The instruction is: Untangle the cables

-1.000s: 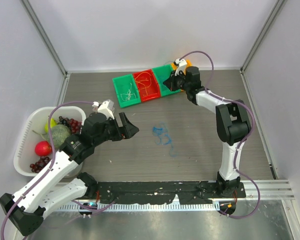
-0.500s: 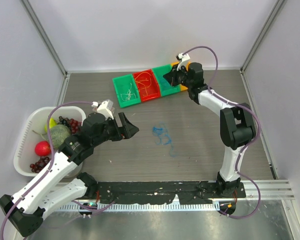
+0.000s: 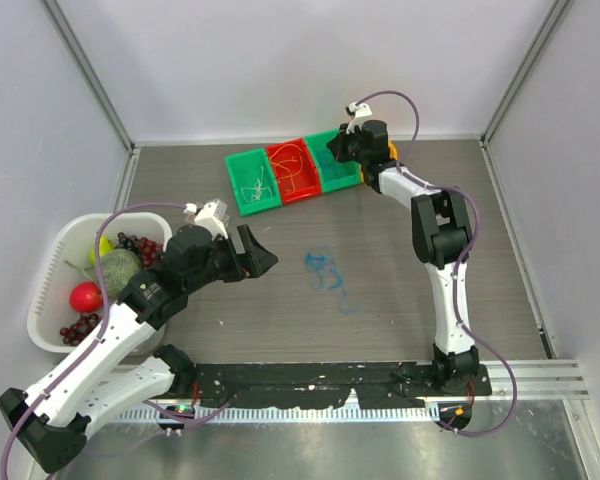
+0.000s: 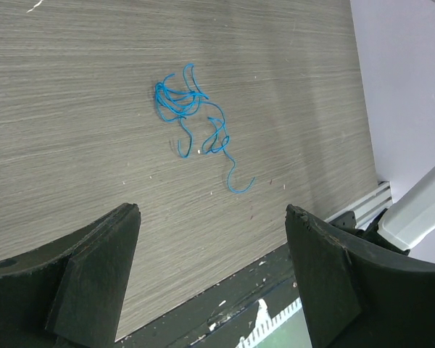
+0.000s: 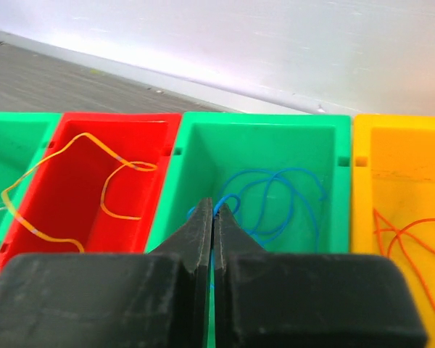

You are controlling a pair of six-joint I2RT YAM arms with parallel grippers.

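Observation:
A blue cable [image 3: 323,266] lies in a loose tangle on the table, also shown in the left wrist view [image 4: 185,101]. My left gripper [image 3: 265,255] hovers to its left, open and holding nothing [image 4: 212,210]. My right gripper [image 3: 335,150] is over the right green bin [image 3: 338,172] at the back. In the right wrist view it is shut [image 5: 214,206], with a strand of a second blue cable [image 5: 276,169] pinched at its tips; the rest coils in that bin [image 5: 268,130]. An orange-yellow cable [image 5: 123,165] lies in the red bin [image 5: 80,210].
A yellow bin [image 5: 399,159] with an orange cable [image 5: 406,239] sits right of the green one. Another green bin [image 3: 252,180] with a whitish cable is at the row's left end. A white basket [image 3: 65,232] of fruit stands at the left.
My right gripper has moved slightly toward the back, staying over the right green bin. The left arm has not moved.

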